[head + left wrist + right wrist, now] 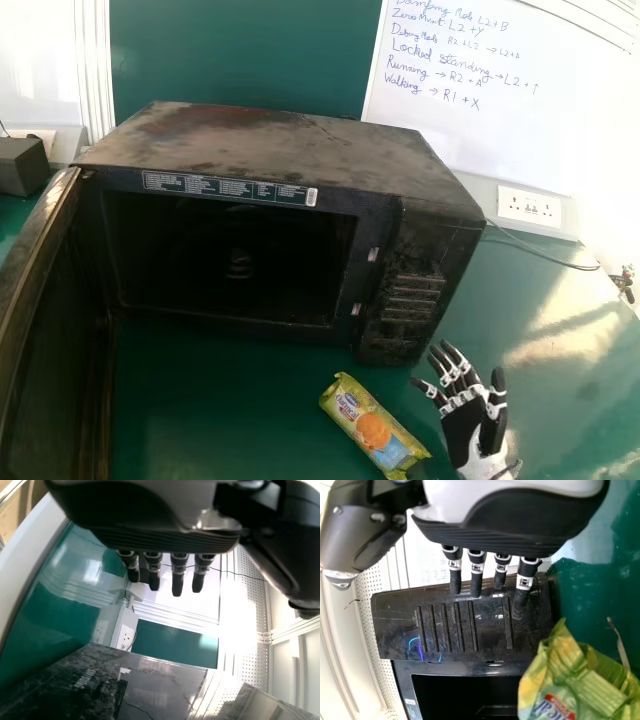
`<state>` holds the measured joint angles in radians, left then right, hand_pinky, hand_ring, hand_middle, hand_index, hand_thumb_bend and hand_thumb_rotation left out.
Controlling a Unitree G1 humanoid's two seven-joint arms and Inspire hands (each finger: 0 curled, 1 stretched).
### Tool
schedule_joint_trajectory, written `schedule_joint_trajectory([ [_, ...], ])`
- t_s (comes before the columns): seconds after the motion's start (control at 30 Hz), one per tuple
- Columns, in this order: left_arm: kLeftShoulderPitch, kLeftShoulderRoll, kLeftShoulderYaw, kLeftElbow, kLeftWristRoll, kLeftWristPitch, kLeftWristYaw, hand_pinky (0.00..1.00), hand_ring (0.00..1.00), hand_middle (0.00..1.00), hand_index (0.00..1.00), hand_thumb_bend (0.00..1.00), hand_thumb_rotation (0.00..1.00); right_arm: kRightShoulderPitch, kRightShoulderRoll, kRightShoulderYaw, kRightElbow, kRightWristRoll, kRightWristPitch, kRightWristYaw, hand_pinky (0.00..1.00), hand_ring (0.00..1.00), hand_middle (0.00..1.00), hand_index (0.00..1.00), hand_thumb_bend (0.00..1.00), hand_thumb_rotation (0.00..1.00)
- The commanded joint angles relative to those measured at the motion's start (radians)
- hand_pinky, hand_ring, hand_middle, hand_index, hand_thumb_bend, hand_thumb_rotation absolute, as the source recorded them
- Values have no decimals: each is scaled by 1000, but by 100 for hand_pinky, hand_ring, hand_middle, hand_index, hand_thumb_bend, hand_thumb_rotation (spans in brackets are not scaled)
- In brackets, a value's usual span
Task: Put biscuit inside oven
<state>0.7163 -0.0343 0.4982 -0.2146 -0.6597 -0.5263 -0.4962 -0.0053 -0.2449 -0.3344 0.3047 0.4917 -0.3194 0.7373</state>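
Toward five o'clock from the oven [375, 220], its door [60, 350] open toward nine, the biscuit pack [372, 428] lies ungrasped, pickup and loading both remaining, the right hand [464, 428] at its three o'clock and the left hand [165, 537] in the left wrist view, both with fingers apart.

The head view looked down on the oven [270, 150], the right wrist view shared its control panel [490, 625] from closer, the left faced a socket [126, 637]
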Motion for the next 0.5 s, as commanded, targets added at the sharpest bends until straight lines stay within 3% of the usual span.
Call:
schedule_joint_trajectory([
  [0.0, 1, 0, -3, -6, 1, 2, -1, 100, 100, 100, 100, 74, 90, 17, 5, 6, 5, -3, 7, -7, 72, 89, 96, 94, 100, 90],
  [0.47, 0, -4, -2, -4, 5, -4, -4, 100, 100, 100, 100, 70, 88, 11, 4, 1, 6, 2, 8, -5, 71, 89, 95, 94, 100, 90],
])
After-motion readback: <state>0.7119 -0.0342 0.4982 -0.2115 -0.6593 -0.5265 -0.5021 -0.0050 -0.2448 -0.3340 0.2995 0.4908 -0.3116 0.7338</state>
